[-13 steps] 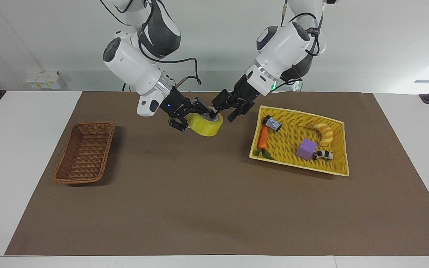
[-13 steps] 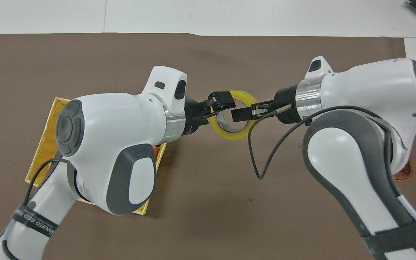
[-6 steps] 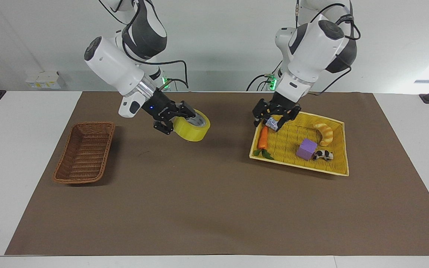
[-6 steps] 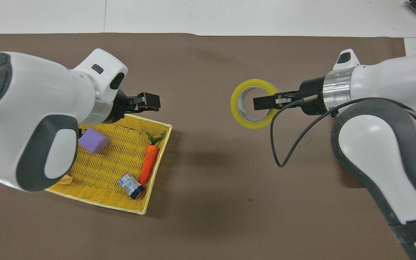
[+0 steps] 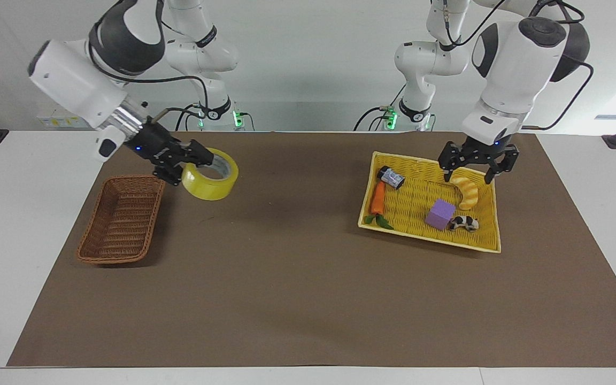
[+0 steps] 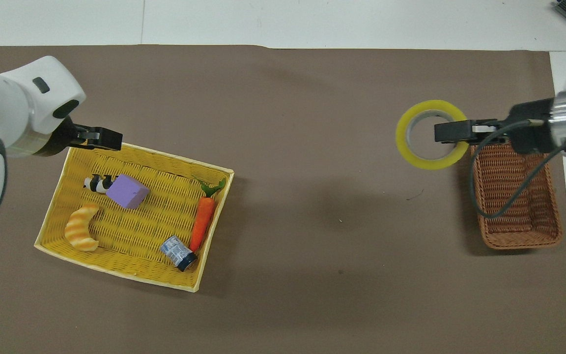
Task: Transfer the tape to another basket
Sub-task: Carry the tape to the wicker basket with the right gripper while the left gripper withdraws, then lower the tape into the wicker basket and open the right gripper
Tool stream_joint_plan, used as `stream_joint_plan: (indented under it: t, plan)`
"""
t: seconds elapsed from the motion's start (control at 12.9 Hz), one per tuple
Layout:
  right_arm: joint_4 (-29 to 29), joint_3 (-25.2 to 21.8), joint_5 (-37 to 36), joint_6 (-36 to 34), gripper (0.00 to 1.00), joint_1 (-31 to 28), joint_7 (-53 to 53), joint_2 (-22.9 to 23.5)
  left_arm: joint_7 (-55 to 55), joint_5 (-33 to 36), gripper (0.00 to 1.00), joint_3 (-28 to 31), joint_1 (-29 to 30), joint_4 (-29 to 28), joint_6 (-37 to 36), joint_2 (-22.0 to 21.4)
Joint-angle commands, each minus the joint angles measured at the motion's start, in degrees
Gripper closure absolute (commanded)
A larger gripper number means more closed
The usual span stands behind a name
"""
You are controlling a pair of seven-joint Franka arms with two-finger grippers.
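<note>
Yellow tape (image 5: 210, 181), brown woven basket (image 5: 121, 220), purple block (image 5: 440, 214)

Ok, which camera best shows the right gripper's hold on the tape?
The facing view: the right gripper pinches the tape wall, carried beside the wicker basket. The overhead view shows only the top finger over the tape's ring.

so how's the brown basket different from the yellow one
The brown basket is small, narrow, dark wicker with rounded corners; the yellow basket is larger, bright, with square corners.
The brown basket holds nothing; the yellow basket holds a carrot, a purple block, a croissant, a small can and a black-and-white toy.
The right pincer, shut on the tape, is by the brown basket; the open left pincer hangs over the yellow basket.
Both are woven.
</note>
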Motion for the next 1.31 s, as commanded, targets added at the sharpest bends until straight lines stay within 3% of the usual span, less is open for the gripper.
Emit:
stream_joint_plan:
  t: [0.0,0.23,0.46,0.77,0.93,1.24]
  plan:
    - [-1.24,0.43,-4.69,-0.61,1.00,-4.71,-0.59,0.98,2.04,-3.12,0.00,-0.60,6.45,0.18,-2.36,-3.36]
    - [-2.91,0.34,-6.02,0.53,1.00,-11.13,-1.12,5.64,1.86,-3.76,0.00,-0.60,11.65,-0.35,-4.99,-6.52]
    - [-4.32,0.34,-6.29,1.49,1.00,-15.53,-5.56,9.51,1.16,-3.76,0.00,-0.77,11.23,0.18,-4.04,-6.27]
    - [-5.64,0.34,-6.38,3.26,1.00,-20.45,-16.82,13.55,10.20,-0.27,0.00,-1.13,10.44,1.84,-7.45,-5.31]
    - [-5.73,0.34,-6.29,3.43,1.00,-21.42,-19.74,14.35,10.12,0.81,0.00,-1.22,10.44,6.92,-10.18,-1.98]
    - [-6.52,0.34,-6.29,4.66,1.00,-21.51,-20.80,15.23,4.27,0.20,0.00,-1.48,8.25,4.93,-8.08,-2.84]
